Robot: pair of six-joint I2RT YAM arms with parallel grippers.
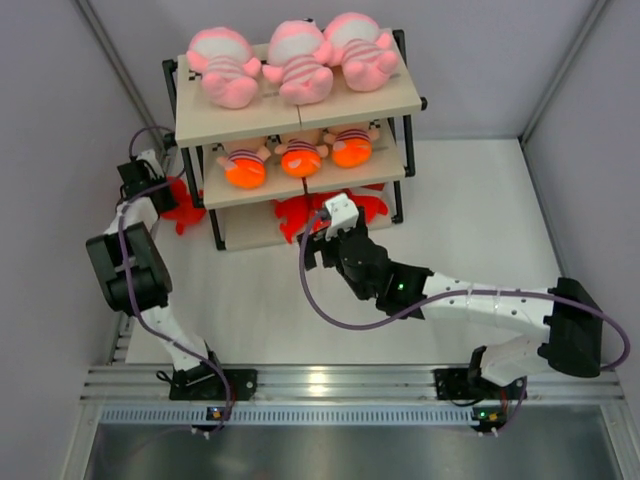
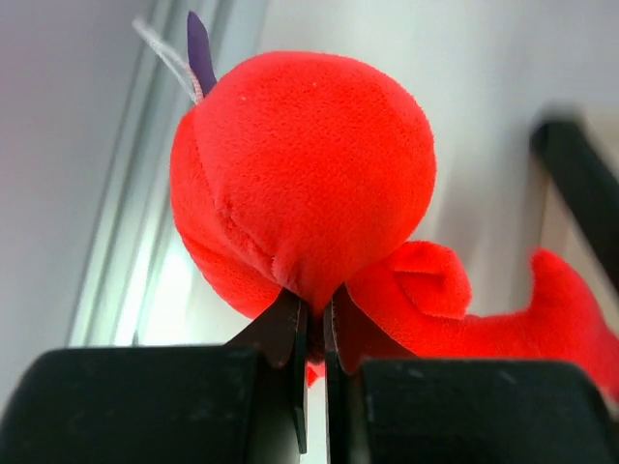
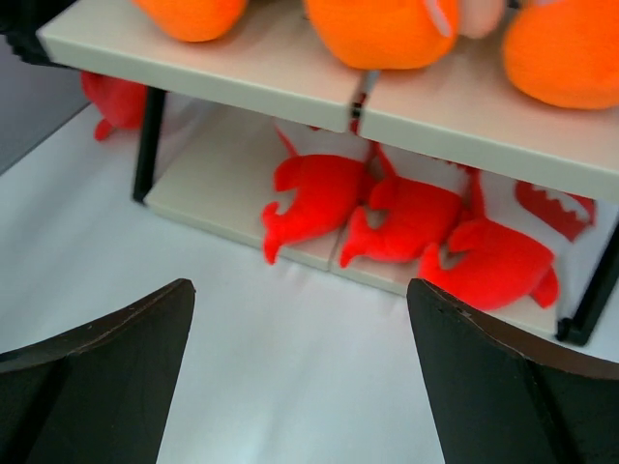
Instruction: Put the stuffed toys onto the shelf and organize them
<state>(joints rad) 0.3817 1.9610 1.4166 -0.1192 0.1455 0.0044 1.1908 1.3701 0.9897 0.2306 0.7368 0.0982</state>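
The shelf [image 1: 400,95] stands at the back. Three pink striped dolls [image 1: 298,62] lie on its top board. Three orange-headed dolls [image 1: 301,157] lie on the middle board. Three red sharks [image 3: 411,220] lie on the bottom board [image 3: 213,184]. My left gripper [image 1: 165,195] is shut on a red shark [image 2: 309,184], left of the shelf; that shark also shows in the top view [image 1: 183,208]. My right gripper [image 1: 335,232] is open and empty, just in front of the bottom board; its fingers [image 3: 106,372] frame the white table.
Grey walls close in left, right and behind. A black shelf post [image 3: 148,145] stands at the bottom board's left corner. The white table [image 1: 470,220] spreads to the right of the shelf. An aluminium rail [image 1: 330,380] runs along the near edge.
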